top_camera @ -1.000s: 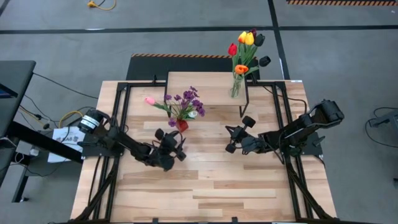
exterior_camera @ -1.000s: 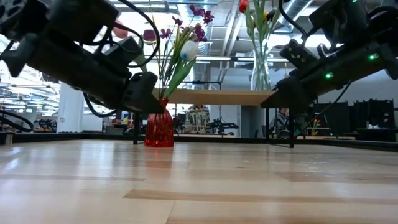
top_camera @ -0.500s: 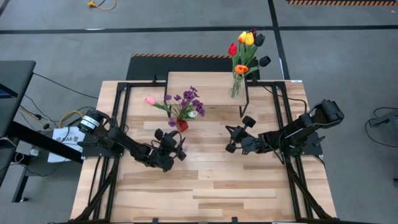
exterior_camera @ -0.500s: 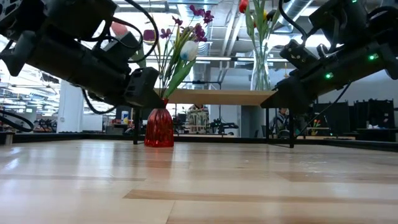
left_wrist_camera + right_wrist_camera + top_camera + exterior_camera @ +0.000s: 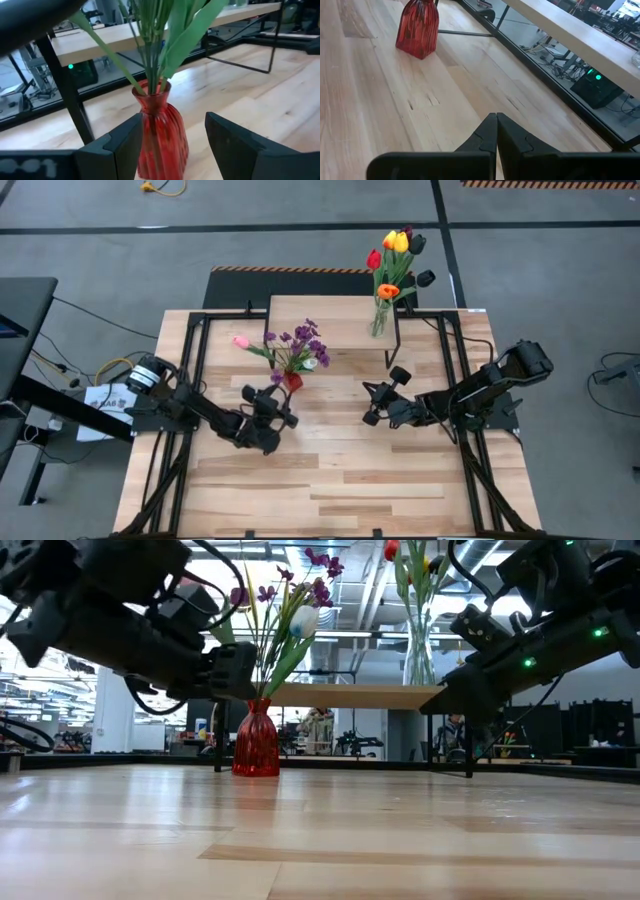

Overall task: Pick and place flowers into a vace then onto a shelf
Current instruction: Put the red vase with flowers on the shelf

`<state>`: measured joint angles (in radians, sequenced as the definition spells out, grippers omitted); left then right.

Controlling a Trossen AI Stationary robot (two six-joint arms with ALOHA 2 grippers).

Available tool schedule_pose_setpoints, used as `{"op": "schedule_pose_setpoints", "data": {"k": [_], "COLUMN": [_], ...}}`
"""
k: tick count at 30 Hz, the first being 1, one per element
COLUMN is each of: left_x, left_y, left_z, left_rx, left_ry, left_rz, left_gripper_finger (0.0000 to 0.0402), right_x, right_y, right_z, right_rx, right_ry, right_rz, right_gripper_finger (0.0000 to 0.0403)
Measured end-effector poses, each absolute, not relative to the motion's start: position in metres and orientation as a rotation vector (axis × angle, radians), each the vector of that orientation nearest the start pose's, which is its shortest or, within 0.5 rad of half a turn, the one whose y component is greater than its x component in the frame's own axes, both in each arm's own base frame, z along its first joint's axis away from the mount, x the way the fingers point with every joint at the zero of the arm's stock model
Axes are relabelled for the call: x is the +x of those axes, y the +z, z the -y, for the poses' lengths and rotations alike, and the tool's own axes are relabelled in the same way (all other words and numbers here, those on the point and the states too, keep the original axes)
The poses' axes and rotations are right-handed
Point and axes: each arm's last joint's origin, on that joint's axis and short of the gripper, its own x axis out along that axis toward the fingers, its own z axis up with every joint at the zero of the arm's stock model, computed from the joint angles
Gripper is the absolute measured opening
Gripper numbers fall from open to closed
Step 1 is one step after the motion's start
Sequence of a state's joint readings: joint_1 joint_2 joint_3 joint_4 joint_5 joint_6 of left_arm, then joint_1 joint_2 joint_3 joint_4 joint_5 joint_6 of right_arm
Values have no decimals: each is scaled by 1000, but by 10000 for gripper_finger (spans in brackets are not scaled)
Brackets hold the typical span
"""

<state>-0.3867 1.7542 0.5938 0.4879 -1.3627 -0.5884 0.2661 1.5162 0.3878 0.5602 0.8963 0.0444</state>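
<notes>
A red ribbed vase [image 5: 292,381] stands on the tabletop by its base. It holds purple sprigs, a pink tulip [image 5: 240,341] and a white tulip [image 5: 303,621]. My left gripper [image 5: 274,400] is open, just on the near side of this vase. In the left wrist view its fingers [image 5: 227,145] stand on either side of the vase body [image 5: 162,135], with a gap showing at one finger. A clear glass vase [image 5: 379,321] of red, yellow, orange and maroon tulips stands on the shelf [image 5: 320,320]. My right gripper [image 5: 370,404] is shut, hovering over the table's middle right.
The shelf's thin black legs [image 5: 65,90] stand just behind the red vase. Black frame rails [image 5: 195,370] run along the table's left and right sides. Bare plank tabletop [image 5: 340,480] stretches toward the near edge.
My left gripper has moved toward the far edge and up a little, closing in on the red vase until its open fingers stand just short of the vase body. The vase and flowers have stayed put.
</notes>
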Motion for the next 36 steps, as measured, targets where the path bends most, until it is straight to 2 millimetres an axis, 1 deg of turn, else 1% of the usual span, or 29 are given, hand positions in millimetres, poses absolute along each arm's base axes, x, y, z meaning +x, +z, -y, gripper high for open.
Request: {"op": "schedule_pose_setpoints", "data": {"k": [8, 16, 23, 36], "left_x": [274, 275, 278, 280], "left_y": [116, 115, 115, 118], "left_z": [64, 57, 50, 50], "left_rx": [-21, -17, -29, -10], "left_ry": [1030, 1056, 1041, 1028], "left_rz": [-180, -185, -211, -212], "left_gripper_finger": [203, 203, 203, 203], "right_x": [234, 234, 234, 234], "right_y": [125, 124, 124, 124], "right_z": [-40, -40, -39, -39], "right_rx": [-278, -282, -283, -286], "right_ry": [-623, -626, -632, -632], "right_rz": [-473, -477, -482, -488], "right_gripper_finger": [0, 0, 0, 0]}}
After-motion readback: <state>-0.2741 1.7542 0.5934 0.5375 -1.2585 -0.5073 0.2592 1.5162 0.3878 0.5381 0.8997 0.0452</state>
